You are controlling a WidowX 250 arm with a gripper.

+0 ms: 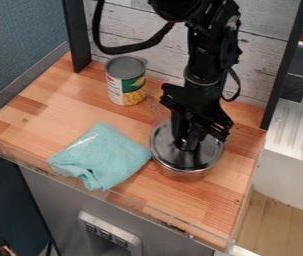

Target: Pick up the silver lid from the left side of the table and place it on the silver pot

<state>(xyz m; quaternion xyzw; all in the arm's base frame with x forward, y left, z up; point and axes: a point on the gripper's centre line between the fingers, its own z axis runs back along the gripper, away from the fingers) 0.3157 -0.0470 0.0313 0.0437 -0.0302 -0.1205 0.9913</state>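
One black pincer (187, 144), pointing down at the end of a thick black robot arm (210, 55). Right under the pincer, a round, shiny, silver metal pot (184, 174) with a bright rim and a dark middle. Low down at the middle of the pot's top, near enough to look like touching. Spread apart, pressed together or pinching something: hard to say from here.

To the left of the pincer and a bit lower in the view, a crumpled, soft, light blue-green cloth (101, 157), flat in some spots and bumpy in others, with one corner close beside the pot. Up and to the left of the pincer, farther back, a short, round food can (125, 82) with a gray metal top and a white, green and yellow paper wrap, standing upright.

Under all of these, a brown wooden top (40, 105) made of many small strips. Behind the pincer, a wall of pale gray wood boards (264, 60), between two black posts. Off to the right of the pincer, past the wooden top, a white thing with long ridges (300, 125).
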